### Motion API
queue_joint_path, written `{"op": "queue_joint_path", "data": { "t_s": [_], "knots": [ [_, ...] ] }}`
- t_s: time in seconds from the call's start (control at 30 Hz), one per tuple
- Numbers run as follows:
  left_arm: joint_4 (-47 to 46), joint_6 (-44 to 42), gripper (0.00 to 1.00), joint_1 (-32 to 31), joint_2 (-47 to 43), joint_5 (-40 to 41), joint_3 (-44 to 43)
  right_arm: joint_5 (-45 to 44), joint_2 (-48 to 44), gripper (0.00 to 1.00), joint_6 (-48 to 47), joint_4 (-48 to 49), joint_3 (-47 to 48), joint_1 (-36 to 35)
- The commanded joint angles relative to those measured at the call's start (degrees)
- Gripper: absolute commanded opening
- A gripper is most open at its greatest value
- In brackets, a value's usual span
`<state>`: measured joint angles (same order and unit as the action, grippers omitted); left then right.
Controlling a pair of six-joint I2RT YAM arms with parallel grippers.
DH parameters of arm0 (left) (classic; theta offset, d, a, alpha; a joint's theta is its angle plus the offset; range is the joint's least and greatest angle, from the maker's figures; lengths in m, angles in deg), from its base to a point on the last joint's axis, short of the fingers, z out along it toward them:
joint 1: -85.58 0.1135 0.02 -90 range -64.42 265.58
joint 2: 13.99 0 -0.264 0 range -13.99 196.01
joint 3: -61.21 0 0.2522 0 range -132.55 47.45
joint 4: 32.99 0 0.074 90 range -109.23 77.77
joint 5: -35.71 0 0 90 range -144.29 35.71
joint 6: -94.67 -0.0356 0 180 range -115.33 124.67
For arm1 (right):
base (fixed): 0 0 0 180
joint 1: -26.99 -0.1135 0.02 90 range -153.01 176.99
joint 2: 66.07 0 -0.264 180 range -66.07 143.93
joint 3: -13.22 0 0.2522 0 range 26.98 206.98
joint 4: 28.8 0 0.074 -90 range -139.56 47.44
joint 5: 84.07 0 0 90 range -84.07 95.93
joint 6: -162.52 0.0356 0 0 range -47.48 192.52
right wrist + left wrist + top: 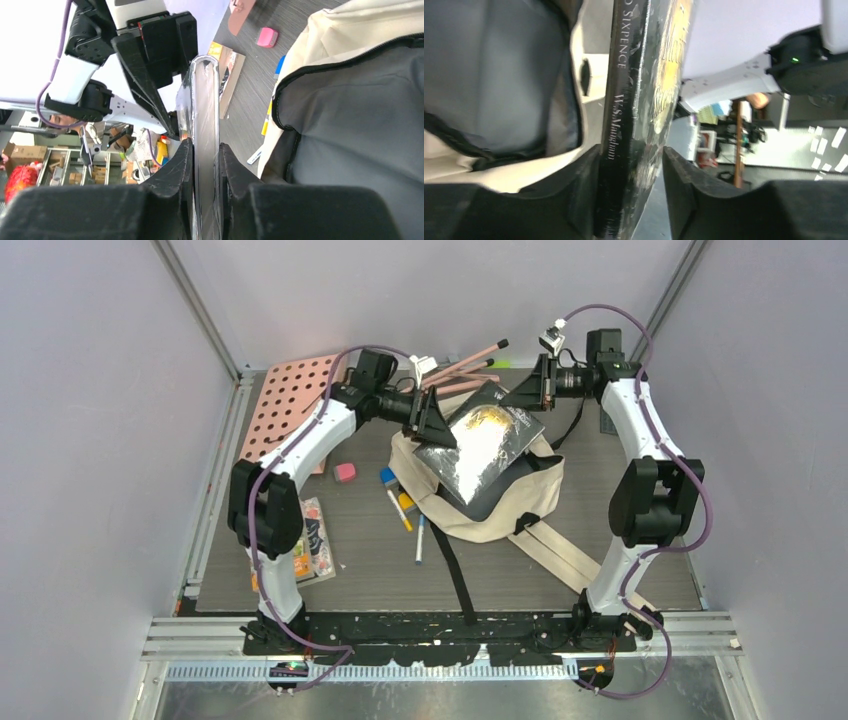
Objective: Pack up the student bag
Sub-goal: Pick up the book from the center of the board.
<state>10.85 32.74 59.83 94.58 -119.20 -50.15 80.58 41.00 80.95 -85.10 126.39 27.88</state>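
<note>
Two holders: both grippers are on the book [485, 445], one at each end.
Right gripper [205, 147]: pinched tight on the book's page edge, with both pads pressed flat on it.
Left gripper [631, 155]: around the spine, with jaws a little wider than the book. One pad touches and the other shows a gap, so it is not squeezing.
Book: tilted and shiny, hanging between the two grippers.
Bag [500, 510]: right below the book, mouth open, grey inside showing.
Step, I think: slide the book into the bag.
Do it well: let the right gripper carry the book. Tip the low corner toward the opening and keep it off the zip. Go slow, because the wrap looks slippery.
Farther off: pens [405, 510] and a pink eraser [344, 472] lie on the table beyond the bag on the left gripper's side, not packed yet.
</note>
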Motion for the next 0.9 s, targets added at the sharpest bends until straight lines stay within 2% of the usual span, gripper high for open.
{"op": "queue_joint_path", "data": {
  "t_s": [0.0, 0.13, 0.23, 0.3, 0.6, 0.83, 0.87],
  "knots": [
    [-6.01, -0.03, 0.55, 0.18, -0.81, 8.45, -4.74, -5.64, -3.64, 0.01, 12.49, 8.31, -0.79, 1.12],
    [-4.32, -1.26, 0.68, 2.84, -1.18, 16.85, -3.40, -9.38, -6.77, 0.01, 21.45, 15.72, -4.11, 5.48],
    [-3.56, -2.98, 0.72, 3.34, -1.67, 27.01, -1.22, -15.36, -9.99, 0.01, 23.00, 16.51, -6.96, 8.44],
    [-3.75, -2.53, 0.73, 3.32, -0.53, 30.93, -0.49, -19.68, -11.95, 0.01, 23.65, 16.48, -9.16, 9.29],
    [-1.14, -0.68, 0.75, 0.50, 9.46, 32.39, -6.00, -37.98, -16.15, 0.01, 22.00, 3.63, -14.44, 9.43],
    [4.61, -2.15, 0.75, -1.60, 18.17, 33.20, -13.20, -44.11, -19.82, 0.01, 25.97, -0.09, -20.65, 8.99],
    [5.61, -2.15, 0.71, -1.88, 19.10, 32.99, -14.13, -44.53, -20.50, 0.01, 26.89, -0.13, -21.85, 8.53]
  ]
}}
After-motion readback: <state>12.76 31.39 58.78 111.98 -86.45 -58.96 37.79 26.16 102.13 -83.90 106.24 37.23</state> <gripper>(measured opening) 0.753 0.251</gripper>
